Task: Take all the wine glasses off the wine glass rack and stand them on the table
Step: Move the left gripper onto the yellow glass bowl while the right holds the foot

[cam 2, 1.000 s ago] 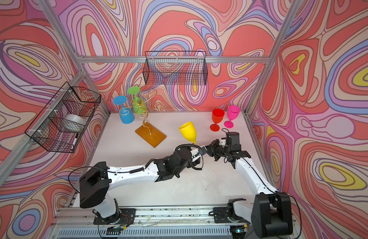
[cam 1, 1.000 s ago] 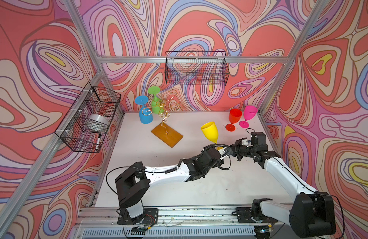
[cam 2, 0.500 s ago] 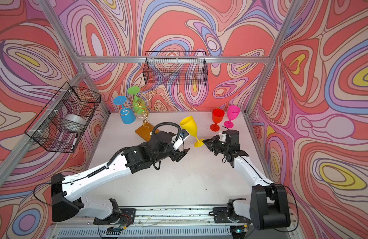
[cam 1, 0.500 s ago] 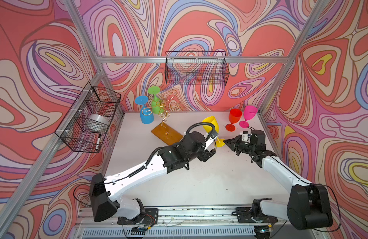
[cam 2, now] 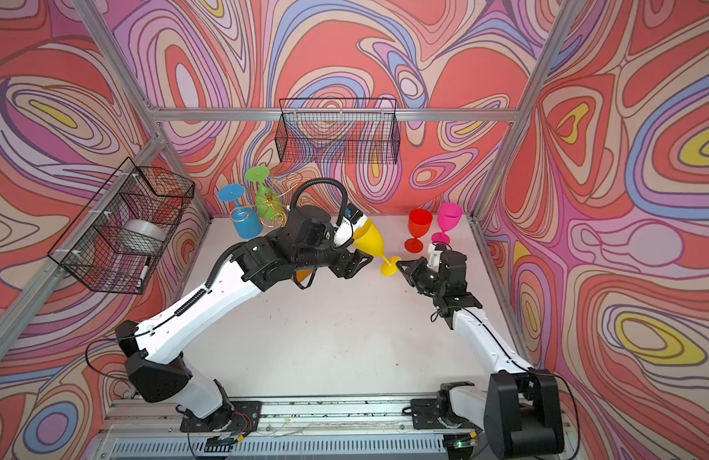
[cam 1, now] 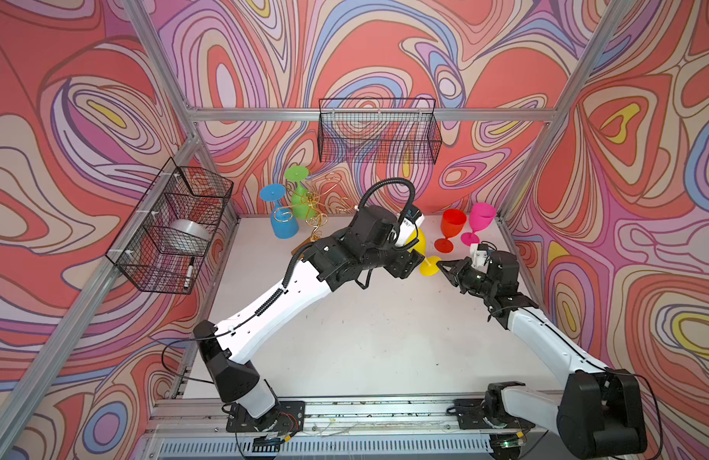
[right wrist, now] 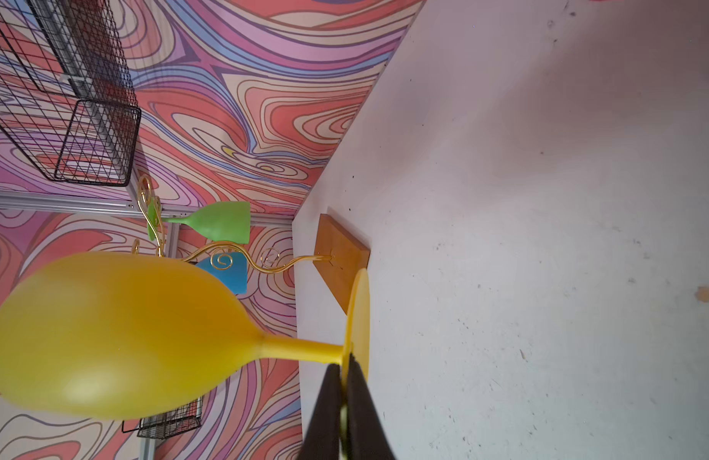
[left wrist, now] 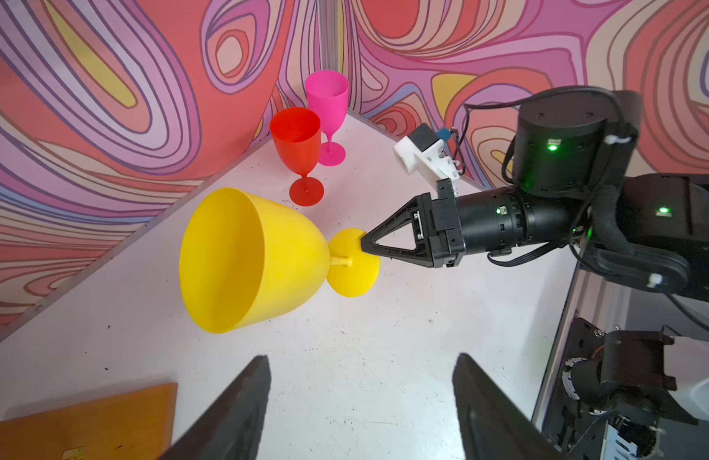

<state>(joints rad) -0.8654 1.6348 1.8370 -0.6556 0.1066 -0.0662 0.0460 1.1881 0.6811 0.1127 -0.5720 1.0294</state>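
Far left: wine glass rack (cam 1: 313,198) carries a blue glass (cam 1: 283,227) and a green glass (cam 1: 301,199), both hung bowl-down.
Left tool (left wrist: 362,410): jaws apart, empty, near the yellow wine glass (left wrist: 241,259).
The yellow wine glass is off the rack, right of centre and tilted.
Right tool (right wrist: 344,364): clamped on the foot's rim.
The foot is clear of the desk (cam 1: 384,338).
Likely step: stand it upright. Level the foot, lower slowly and release only when flat, clear of the red glass (left wrist: 297,139) and pink glass (left wrist: 327,95) at far right.

The yellow wine glass (left wrist: 241,263) looks like smooth, satin plastic. The wine glass rack (right wrist: 338,259) is shiny gold metal wire over polished amber wood. The bench (left wrist: 384,358) is matt white and scuffed.
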